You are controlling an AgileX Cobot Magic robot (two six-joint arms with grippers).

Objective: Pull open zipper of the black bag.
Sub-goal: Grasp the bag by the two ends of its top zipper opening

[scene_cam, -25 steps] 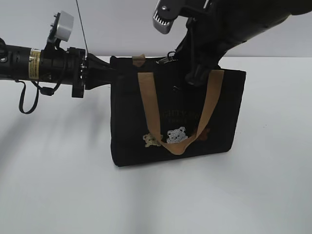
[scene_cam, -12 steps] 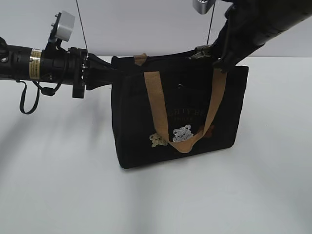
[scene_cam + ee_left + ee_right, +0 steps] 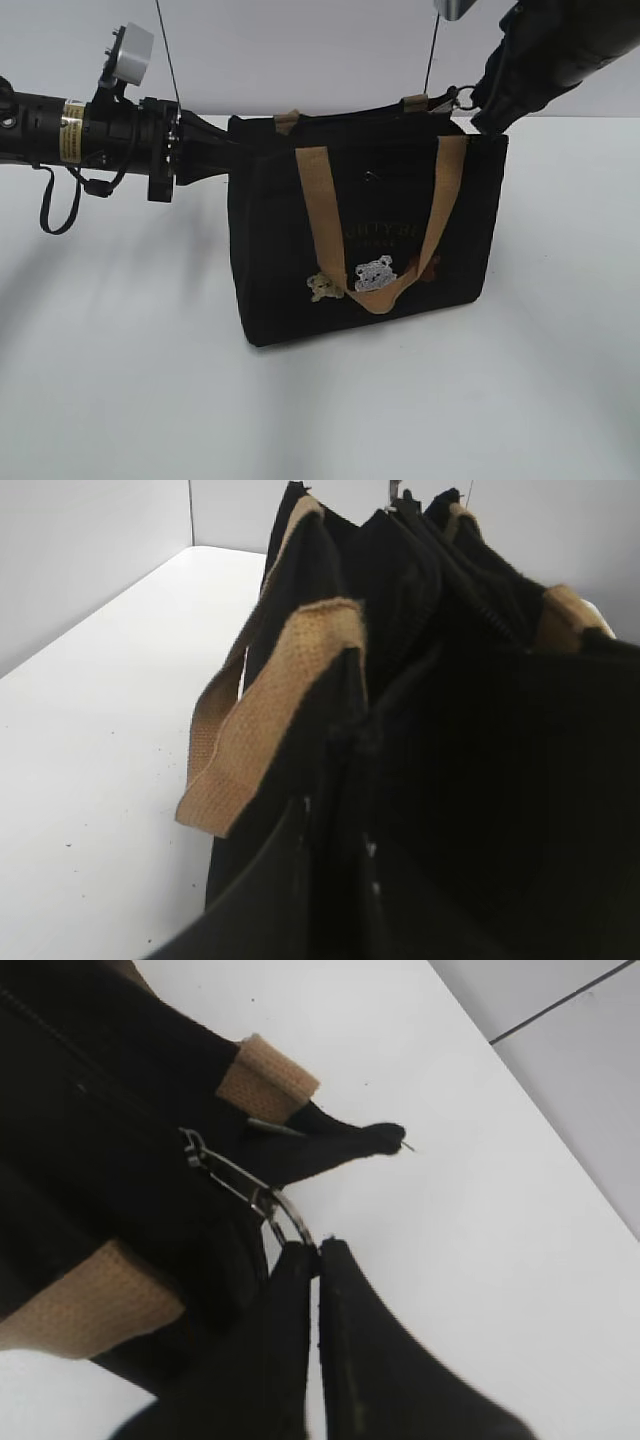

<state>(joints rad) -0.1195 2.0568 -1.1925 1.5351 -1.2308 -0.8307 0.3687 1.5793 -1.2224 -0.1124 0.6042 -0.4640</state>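
We see the black bag [image 3: 365, 230] standing upright on the white table [image 3: 120, 400], near the middle. Our left gripper [image 3: 215, 148] clamps the bag's left top corner, we judge to anchor it against the pull; the wrist view is too dark to show the jaws, so the grip on the fabric is our reading. Our right gripper [image 3: 318, 1252] has its jaws pressed together on the silver ring [image 3: 290, 1218] of the zipper [image 3: 340, 116], now at the bag's right end by the tan handle [image 3: 440, 210]. The top seam looks parted along most of its length, so the opening seems nearly done.
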